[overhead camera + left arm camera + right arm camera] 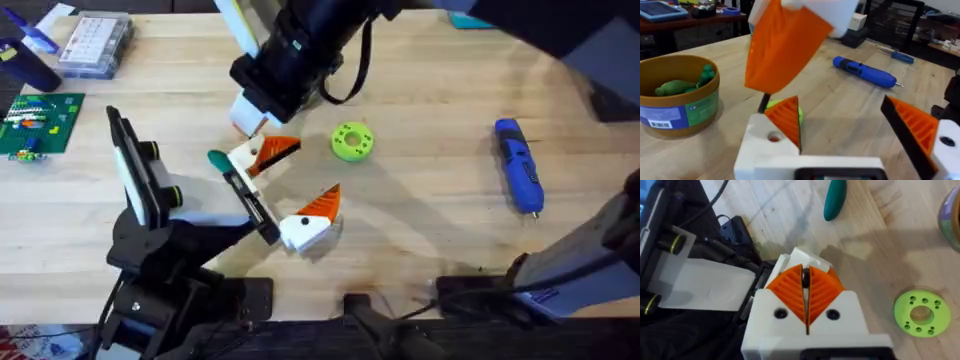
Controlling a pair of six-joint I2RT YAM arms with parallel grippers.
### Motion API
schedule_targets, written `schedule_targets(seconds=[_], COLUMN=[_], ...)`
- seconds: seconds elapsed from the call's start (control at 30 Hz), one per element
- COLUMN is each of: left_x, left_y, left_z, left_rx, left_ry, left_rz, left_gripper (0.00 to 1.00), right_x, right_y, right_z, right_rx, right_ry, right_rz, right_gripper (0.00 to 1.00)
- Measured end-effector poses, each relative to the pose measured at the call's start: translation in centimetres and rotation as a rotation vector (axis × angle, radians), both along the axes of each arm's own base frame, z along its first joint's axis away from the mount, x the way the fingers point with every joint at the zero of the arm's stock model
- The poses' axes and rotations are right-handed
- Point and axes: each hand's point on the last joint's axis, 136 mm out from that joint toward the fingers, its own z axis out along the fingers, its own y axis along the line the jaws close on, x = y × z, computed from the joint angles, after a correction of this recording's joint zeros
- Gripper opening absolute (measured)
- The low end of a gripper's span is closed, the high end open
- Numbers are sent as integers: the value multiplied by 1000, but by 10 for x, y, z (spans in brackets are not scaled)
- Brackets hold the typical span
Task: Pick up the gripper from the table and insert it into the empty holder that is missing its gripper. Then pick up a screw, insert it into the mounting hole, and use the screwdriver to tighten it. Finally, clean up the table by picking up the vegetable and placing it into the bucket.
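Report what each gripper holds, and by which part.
Right gripper: fingers shut on a small dark piece, probably a screw, pinched at their tips; which end cannot be told. Left gripper: open, holding nothing.

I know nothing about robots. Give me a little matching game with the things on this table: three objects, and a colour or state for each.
Things:
1. screwdriver
2. ring
3. bucket

Descriptions:
a. holds a green vegetable
b. blue, lying flat on the table
c. lime green, with small holes

Pairs: 1-b, 2-c, 3-a
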Motion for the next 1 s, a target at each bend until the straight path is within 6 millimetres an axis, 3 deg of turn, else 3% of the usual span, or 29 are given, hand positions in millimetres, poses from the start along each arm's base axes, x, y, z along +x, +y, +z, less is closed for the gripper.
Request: schedule_targets(seconds=[0.5,1.0], left_x=[0,0], left_y=[0,0], left_z=[0,0], left_rx=[0,0], left_ry=[0,0], left_rz=[0,0], left_gripper=[989,989], right_x=[-17,-12], right_y=[1,-2], right_z=[-12,-13], right_rx=[-117,-138], right_ry=[-96,-126], right_rz=[29,16], right_gripper=[3,3])
